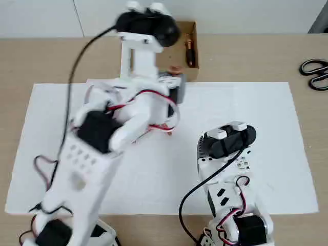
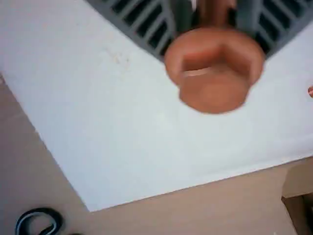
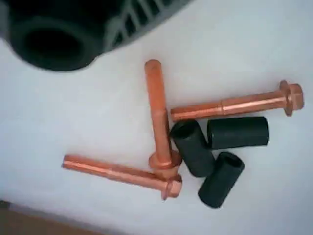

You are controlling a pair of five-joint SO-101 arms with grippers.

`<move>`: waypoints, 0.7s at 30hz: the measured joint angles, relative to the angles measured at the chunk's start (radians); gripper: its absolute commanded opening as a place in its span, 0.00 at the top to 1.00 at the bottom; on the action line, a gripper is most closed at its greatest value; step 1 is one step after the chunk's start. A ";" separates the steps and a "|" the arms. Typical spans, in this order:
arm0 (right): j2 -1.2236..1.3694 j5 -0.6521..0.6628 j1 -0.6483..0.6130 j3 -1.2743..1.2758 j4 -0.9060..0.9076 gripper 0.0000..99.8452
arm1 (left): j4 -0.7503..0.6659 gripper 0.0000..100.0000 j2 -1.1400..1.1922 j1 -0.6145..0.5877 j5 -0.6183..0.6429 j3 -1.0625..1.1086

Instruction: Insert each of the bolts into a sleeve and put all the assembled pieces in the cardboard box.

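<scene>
**Left arm at the box with a bolt in the pincer**

Step in hand, as you may judge it: bringing the held bolt to a sleeve for insertion. One assembled piece (image 1: pixel 190 49) already lies inside the cardboard box.

Left pincer (image 2: pixel 213 17): pinching the held bolt (image 2: pixel 213 68) by the shank, with the flanged hex head sticking out toward the wrist camera. You cannot tell whether a sleeve sits on that shank, because the jaws cover it. In the high view the copper head shows just beside the box's near wall, apparently not over the opening.

Right pincer (image 3: pixel 98 29): you cannot tell whether it is spread or pressed together. It hangs above the stock on the white sheet (image 1: pixel 256 102): three loose bolts (image 3: pixel 159 112) and three black sleeves (image 3: pixel 193 147). They lie in a touching cluster, none of them paired.

Next move, by judgement:
- Check the held bolt for a sleeve before you release it.
- Once it has one, bring the left pincer over the box opening, clear of the wall, and let go low so that the piece does not bounce out.
- If it is bare, take it to a sleeve first.

The clustered stock will need separating, since the sleeves lean on one another and on a bolt.
</scene>
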 measured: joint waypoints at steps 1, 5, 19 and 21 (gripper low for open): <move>0.000 -0.002 0.002 0.000 0.000 1.00 | 0.028 1.00 -0.040 -0.008 0.000 0.000; 0.000 -0.002 0.000 0.003 0.000 1.00 | 0.107 1.00 -0.181 -0.043 0.000 0.084; 0.000 -0.008 -0.143 0.048 -0.051 1.00 | -0.635 0.99 -0.405 -0.098 0.000 0.887; 0.000 -0.008 -0.167 0.048 -0.055 1.00 | -0.681 0.99 -0.413 -0.100 0.000 0.947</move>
